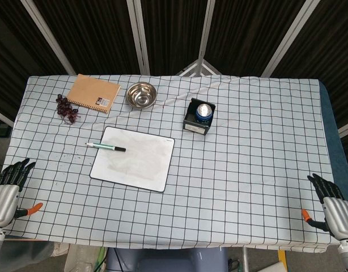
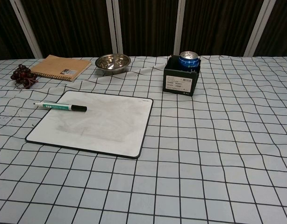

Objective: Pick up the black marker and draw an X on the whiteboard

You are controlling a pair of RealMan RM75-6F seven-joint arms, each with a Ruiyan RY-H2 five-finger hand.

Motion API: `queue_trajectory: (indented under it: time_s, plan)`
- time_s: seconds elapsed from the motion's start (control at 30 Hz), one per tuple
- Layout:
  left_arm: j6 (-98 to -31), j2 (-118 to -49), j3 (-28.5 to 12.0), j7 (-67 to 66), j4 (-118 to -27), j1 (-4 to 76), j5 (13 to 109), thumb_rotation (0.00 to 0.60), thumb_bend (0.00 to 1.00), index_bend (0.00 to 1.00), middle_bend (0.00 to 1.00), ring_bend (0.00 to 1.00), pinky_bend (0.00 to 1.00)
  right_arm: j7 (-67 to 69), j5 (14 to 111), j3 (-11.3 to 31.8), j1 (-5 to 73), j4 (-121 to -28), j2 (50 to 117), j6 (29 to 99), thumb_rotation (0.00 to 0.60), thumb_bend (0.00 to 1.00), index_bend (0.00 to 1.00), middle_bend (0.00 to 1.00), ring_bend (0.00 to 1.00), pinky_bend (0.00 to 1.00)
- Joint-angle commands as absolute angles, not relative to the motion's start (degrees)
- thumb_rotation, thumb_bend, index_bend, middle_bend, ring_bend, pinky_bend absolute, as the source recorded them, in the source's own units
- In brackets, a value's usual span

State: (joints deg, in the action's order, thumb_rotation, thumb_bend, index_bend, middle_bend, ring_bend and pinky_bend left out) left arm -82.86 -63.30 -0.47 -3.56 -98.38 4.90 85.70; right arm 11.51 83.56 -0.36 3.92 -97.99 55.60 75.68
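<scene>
The black marker lies across the upper left edge of the whiteboard, its black cap end over the board and its other end on the cloth. My left hand hovers over the table's near left corner, fingers apart and holding nothing. At the near right corner hovers my right hand, likewise spread and holding nothing. Both hands are far from the marker and show only in the head view.
A brown notebook, dark grapes and a steel bowl sit along the far side. A black box holding a blue can stands right of the board.
</scene>
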Motion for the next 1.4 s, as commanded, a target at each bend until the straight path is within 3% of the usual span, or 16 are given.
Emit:
queue_trajectory:
  time_s: [0.03, 0.7, 0.9, 1.4]
  plan:
    - [-82.82, -63.3, -0.46, -3.57, -98.38, 4.91, 85.69, 0.6, 0.08, 0.02, 0.0, 0.0, 0.0, 11.52, 83.61, -0.36, 3.88, -98.0, 55.59, 75.77, 0.6, 0.35, 0.0, 0.0, 0.0, 0.0]
    - [-81.94, -63.46, -0.84, -4.05, -97.97, 5.42, 84.86, 0.6, 0.08, 0.02, 0.0, 0.0, 0.0, 11.68, 83.57, -0.4, 3.95, -98.03, 55.55, 75.52, 0.6, 0.35, 0.0, 0.0, 0.0, 0.0]
    - [-79.25, -63.51, -2.67, -5.24, -97.79, 7.45, 82.33, 0.6, 0.1, 0.02, 0.0, 0.0, 0.0, 12.4, 83.55, -0.46, 3.95, -98.08, 55.4, 75.34, 0.6, 0.35, 0.0, 0.0, 0.0, 0.0]
    - [-60.55, -70.36, -11.16, -14.41, -86.75, 22.53, 69.45, 0.6, 0.3, 0.31, 0.02, 0.0, 0.0, 14.26, 82.97, -0.29, 4.58, -98.45, 55.26, 73.89, 0.6, 0.35, 0.0, 0.0, 0.0, 0.0]
